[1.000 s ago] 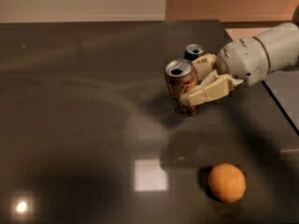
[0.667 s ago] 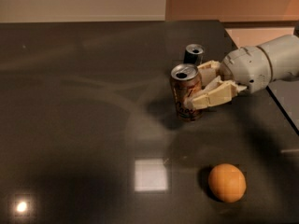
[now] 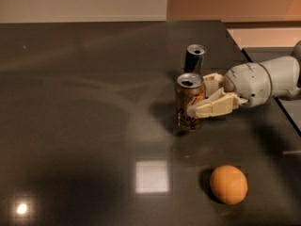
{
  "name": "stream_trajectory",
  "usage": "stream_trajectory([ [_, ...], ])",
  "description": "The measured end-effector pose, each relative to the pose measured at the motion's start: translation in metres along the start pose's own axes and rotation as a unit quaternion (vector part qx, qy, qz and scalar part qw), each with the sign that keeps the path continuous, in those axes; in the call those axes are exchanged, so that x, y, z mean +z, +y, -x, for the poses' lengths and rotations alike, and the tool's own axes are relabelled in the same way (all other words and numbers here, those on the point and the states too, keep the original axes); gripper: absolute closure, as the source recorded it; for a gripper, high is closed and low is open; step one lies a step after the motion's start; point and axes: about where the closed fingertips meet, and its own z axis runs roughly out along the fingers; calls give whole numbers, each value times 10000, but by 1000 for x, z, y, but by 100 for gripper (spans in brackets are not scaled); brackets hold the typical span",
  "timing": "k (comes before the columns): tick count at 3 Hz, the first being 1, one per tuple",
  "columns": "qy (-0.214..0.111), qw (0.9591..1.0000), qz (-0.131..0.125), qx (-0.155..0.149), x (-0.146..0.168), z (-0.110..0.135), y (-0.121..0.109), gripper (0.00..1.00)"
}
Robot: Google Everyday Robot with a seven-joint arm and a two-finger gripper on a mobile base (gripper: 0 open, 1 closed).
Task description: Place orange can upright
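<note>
The hand (image 3: 201, 95), at centre right of the frame, is showing blocky cream fingers (image 3: 216, 108); behind it the arm (image 3: 263, 81) is showing smooth, rounded pale-grey shell segments.

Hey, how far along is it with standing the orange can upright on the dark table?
Not quite done: the coppery orange-brown soda can is upright, silver top up, its base still a little above the dark glossy table. In hand: the cream two-finger gripper, reaching in from the right, is closed on the can's sides. Left: set it down, open the fingers and back away without tipping it.
</note>
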Motion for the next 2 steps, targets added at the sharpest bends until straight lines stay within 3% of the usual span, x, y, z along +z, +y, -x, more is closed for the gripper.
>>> stream_trajectory([
  [2,-405,9991,-31,-132,-2,-19,2,100],
])
